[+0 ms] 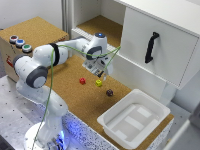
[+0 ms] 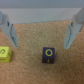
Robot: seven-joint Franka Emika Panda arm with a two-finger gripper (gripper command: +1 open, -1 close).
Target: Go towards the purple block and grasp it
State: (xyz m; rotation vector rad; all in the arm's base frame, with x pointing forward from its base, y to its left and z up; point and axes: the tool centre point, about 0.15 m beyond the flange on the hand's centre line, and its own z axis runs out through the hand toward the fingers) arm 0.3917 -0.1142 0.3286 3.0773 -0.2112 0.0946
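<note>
Arm: white Panda, reaching from its base at the exterior view's left out over the cork desk (image 1: 75,97).
Jaws: spread wide and empty; the gripper (image 1: 100,71) hangs above the desk, and the two fingers (image 2: 11,31) stand well apart in the wrist view, touching nothing.
Purple block (image 2: 48,54): on the desk, upright, a yellow ring mark on its top face. In the wrist view it lies between the two fingers but clear of both. In the exterior view it (image 1: 109,92) sits between the yellow block and the tray, apart from each.
Yellow block (image 1: 99,83): just below the gripper in the exterior view; near the purple block, not touching.
Red block (image 1: 82,80): to the exterior view's left of the yellow one, apart.
Tray (image 1: 155,111): white, at the desk's corner toward the exterior view's right.
Cabinet (image 1: 160,40): white, behind the desk, black handle on its door.
</note>
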